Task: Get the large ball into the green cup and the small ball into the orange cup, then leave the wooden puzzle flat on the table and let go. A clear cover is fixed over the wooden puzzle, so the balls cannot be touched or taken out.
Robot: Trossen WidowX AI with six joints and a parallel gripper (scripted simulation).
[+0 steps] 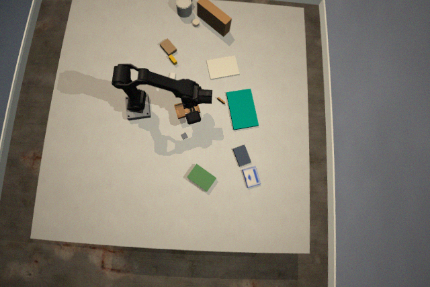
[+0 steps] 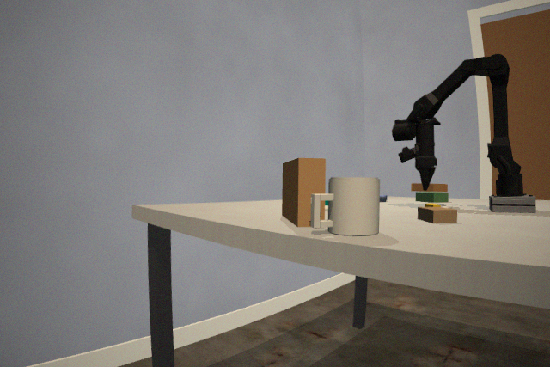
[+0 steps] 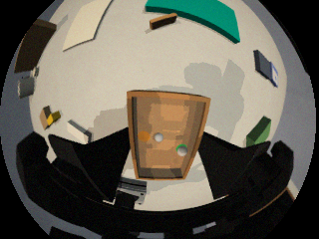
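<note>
The wooden puzzle (image 3: 174, 110) (image 1: 179, 110) (image 2: 439, 186) is a flat brown tray with a raised rim. My gripper (image 3: 164, 131) (image 1: 191, 111) (image 2: 425, 185) holds it across its width, with one dark finger on each side. It holds the puzzle about level, a little above the table. In the wrist view an orange cup (image 3: 144, 137) sits at the tray's left, with a pale ball (image 3: 159, 137) just to its right. A green cup (image 3: 182, 151) sits at the right, and a pale ball seems to lie in it. I cannot tell the balls' sizes.
A teal mat (image 1: 242, 108), a small brown stick (image 1: 220, 100) and a cream sheet (image 1: 222, 66) lie right of the arm. A mug (image 1: 183, 6) (image 2: 354, 204) and a brown box (image 1: 213, 15) stand at the back. A green block (image 1: 201, 177), a grey block (image 1: 241, 155) and a small grey cube (image 1: 183, 135) lie in front.
</note>
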